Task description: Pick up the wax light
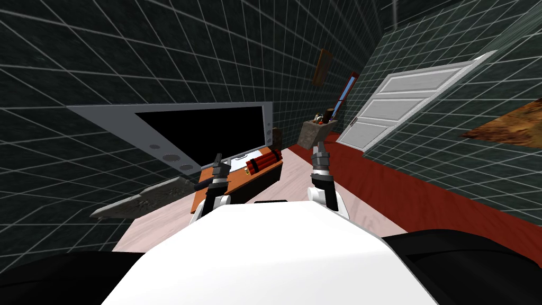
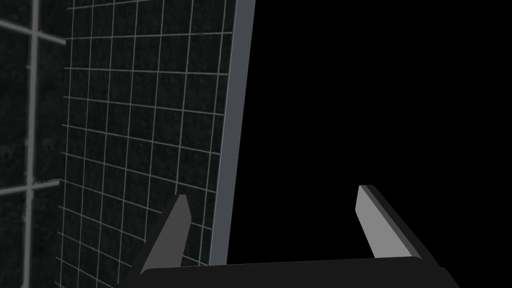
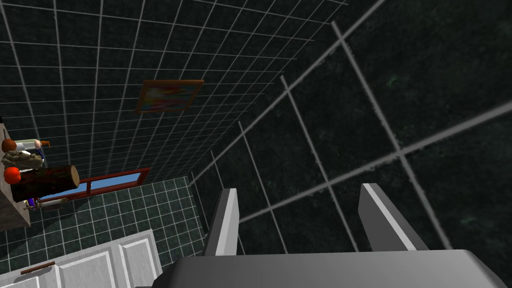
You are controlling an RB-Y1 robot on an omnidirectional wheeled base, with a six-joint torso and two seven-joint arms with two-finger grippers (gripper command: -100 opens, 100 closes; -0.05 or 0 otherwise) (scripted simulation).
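Tiled room | red bundle point(image 1: 263, 161) on orange desk point(image 1: 241, 175) — screen point(image 1: 206, 129) behind | left hand point(image 2: 272, 200), right hand point(image 3: 300, 192) spread

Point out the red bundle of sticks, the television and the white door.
red bundle of sticks point(image 1: 263, 160): head view, middle of the bundle.
television point(image 1: 206, 131): head view, centre of its black screen.
white door point(image 1: 397, 109): head view, its middle panel.
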